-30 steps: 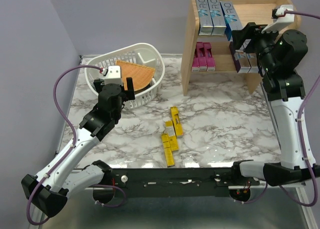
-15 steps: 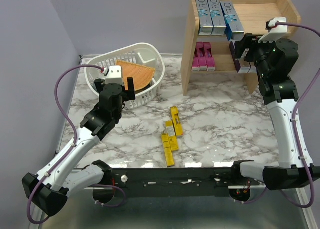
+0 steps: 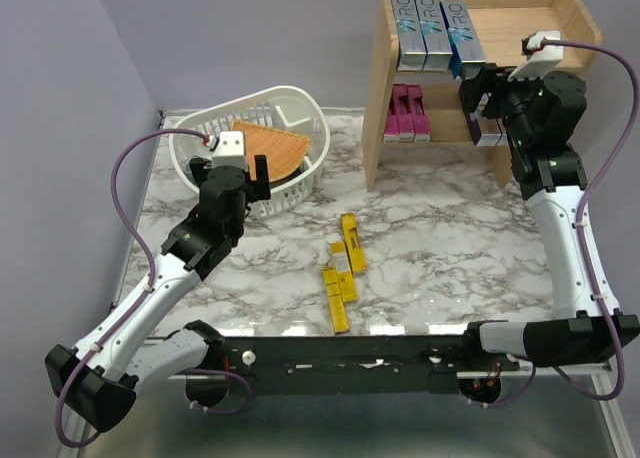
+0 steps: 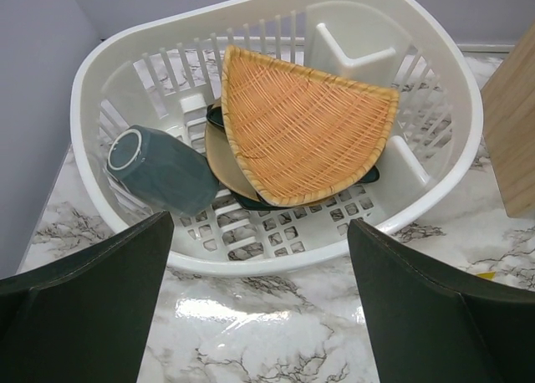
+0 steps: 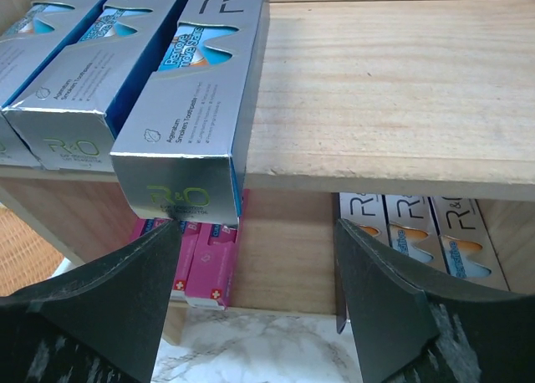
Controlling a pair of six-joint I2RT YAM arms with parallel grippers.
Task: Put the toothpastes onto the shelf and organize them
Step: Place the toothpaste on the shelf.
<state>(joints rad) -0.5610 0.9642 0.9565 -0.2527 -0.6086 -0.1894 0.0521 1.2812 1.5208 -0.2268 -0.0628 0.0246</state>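
The wooden shelf [image 3: 530, 3] stands at the back right. Three blue-silver toothpastes [image 3: 428, 33] lie on its top tier, also in the right wrist view [image 5: 201, 74]. Magenta toothpastes [image 3: 408, 114] and purple-silver ones [image 3: 484, 126] lie on the lower tier; both show in the right wrist view, magenta [image 5: 201, 253], silver [image 5: 418, 224]. Several yellow toothpastes [image 3: 341, 273] lie on the table. My right gripper [image 3: 478, 90] is open and empty in front of the shelf [image 5: 376, 90], jaws level with the top board's edge. My left gripper [image 3: 256, 170] is open and empty beside the white basket [image 3: 300, 108].
The white slotted basket [image 4: 100, 74] holds an orange woven wedge [image 4: 305, 132], a grey-blue cup [image 4: 163, 170] and a dark plate. Lavender walls close the left and back sides. The marble table [image 3: 450, 248] has a black rail along its near edge.
My right gripper has moved left and down along the shelf front, with the wrist turning toward the shelf. The left arm has not moved.
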